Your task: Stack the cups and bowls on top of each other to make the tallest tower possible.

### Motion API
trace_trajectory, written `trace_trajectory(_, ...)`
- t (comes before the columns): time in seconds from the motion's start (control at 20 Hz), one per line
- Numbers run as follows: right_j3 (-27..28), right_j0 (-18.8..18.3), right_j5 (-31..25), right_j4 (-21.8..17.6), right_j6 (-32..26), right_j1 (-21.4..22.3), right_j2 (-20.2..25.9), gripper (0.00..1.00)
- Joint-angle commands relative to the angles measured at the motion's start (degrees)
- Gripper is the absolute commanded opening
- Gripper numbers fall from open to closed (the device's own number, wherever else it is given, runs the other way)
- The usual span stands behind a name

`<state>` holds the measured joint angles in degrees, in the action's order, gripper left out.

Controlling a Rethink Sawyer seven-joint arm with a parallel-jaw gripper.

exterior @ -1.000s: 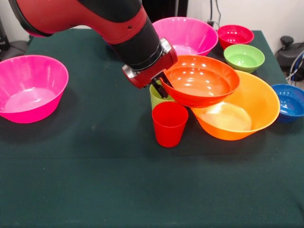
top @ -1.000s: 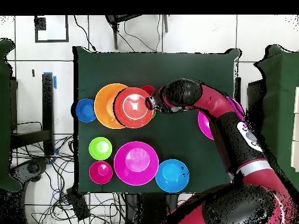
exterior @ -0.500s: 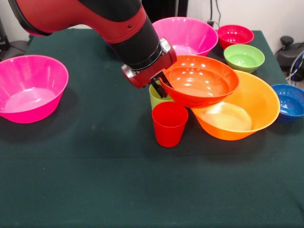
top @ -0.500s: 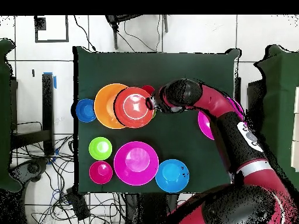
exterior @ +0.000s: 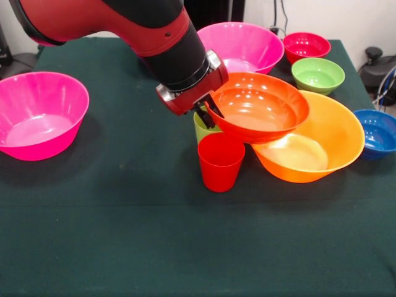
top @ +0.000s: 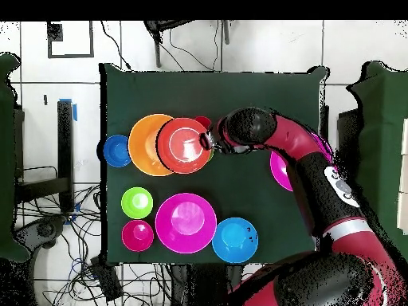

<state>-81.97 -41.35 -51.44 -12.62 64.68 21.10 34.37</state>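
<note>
I count eight bowls and two cups on the green tabletop (exterior: 124, 235). The bowls: two big pink ones, one big orange, one red-orange, one light blue, one small magenta-red, one green, one dark blue. The cups: one red, one lime green.

My end effector (exterior: 209, 112) is closed on the near rim of the red-orange bowl (exterior: 260, 105), one finger inside the rim and one outside, as best I can tell from the front view, where the fingertips are partly hidden by the bowl's wall. I hold that bowl tilted and lifted, its far part overlapping the big orange bowl (exterior: 322, 139), which sits on the tabletop just past it.

Directly under my end effector stands the lime green cup (exterior: 201, 127), mostly hidden; the red cup (exterior: 220, 161) stands just in front of it, touching or nearly so. One big pink bowl (exterior: 244, 43) lies behind my end effector, the other big pink bowl (exterior: 38, 114) well off to the side away from the held bowl. The magenta-red bowl (exterior: 306, 45), green bowl (exterior: 318, 74) and dark blue bowl (exterior: 378, 132) lie beyond the orange one. The light blue bowl (top: 235, 239) shows only from overhead.

My arm (exterior: 124, 25) slants down across the tabletop, wrist bent toward the held bowl.
</note>
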Motion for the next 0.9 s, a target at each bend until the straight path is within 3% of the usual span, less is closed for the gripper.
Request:
trace_trajectory(0.05,4.18,2.63,-3.79,-3.03,2.43,0.78,-3.80,0.00)
trace_trajectory(0.6,2.48,2.14,-3.57,-3.30,1.35,0.67,-4.01,0.00)
trace_trajectory(0.9,-1.27,1.01,-1.26,-2.55,0.39,0.10,-2.29,0.00)
